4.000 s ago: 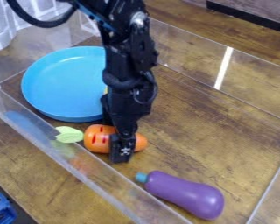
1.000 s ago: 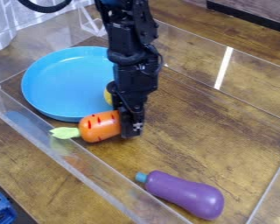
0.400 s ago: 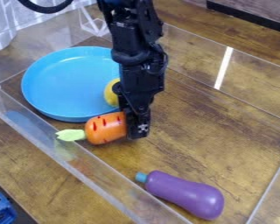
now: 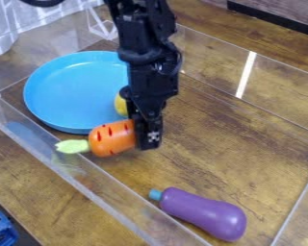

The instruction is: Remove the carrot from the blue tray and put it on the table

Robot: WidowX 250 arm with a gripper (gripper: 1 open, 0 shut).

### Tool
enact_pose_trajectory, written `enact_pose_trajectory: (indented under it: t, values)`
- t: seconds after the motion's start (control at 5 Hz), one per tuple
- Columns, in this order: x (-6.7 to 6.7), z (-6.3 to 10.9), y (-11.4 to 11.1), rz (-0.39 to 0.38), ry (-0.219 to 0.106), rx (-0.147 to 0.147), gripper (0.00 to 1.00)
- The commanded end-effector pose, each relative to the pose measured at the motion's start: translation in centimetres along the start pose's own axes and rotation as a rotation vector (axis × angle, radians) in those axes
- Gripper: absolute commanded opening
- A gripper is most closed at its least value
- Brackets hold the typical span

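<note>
Glossy wood-grain table (image 4: 266,135); round, raised-rim blue tray (image 4: 61,91) of smooth plastic; a purple eggplant (image 4: 206,212) lies at five o'clock. The black gripper (image 4: 141,137), jaws half-spread, pinches the grooved orange carrot (image 4: 112,139), which is beside the tray's five-o'clock rim.

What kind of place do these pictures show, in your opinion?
Probably a robot test bench, not a real kitchen: a wood-grain table inside clear plastic walls, with toy food such as the carrot and a purple eggplant.

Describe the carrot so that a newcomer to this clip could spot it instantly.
Start at the blue tray on the table. At its near rim, beside the gripper, is the carrot: orange with a green top, unlike the purple eggplant nearer the camera.
</note>
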State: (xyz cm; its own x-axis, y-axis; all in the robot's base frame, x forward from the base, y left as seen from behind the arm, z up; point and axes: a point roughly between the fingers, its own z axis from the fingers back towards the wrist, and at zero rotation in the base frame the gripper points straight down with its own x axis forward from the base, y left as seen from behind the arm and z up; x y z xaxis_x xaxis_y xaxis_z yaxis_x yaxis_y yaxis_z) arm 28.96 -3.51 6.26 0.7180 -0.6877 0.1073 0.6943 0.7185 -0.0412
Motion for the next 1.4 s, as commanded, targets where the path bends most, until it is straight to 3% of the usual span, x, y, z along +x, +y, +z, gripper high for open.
enact_pose_trajectory:
  t: [0.0, 0.2, 0.6, 1.0, 1.2]
  values:
    - [1.7, 3.9, 0.5, -0.036, -0.064, 0.04, 0.0]
    - [3.6, 3.6, 0.4, -0.043, -0.072, 0.045, 0.0]
    - [6.6, 1.1, 0.7, -0.044, -0.092, 0.049, 0.0]
    - [7.5, 2.1, 1.2, 0.037, -0.11, 0.056, 0.0]
    - [8.3, 0.6, 0.9, 0.026, -0.121, 0.042, 0.0]
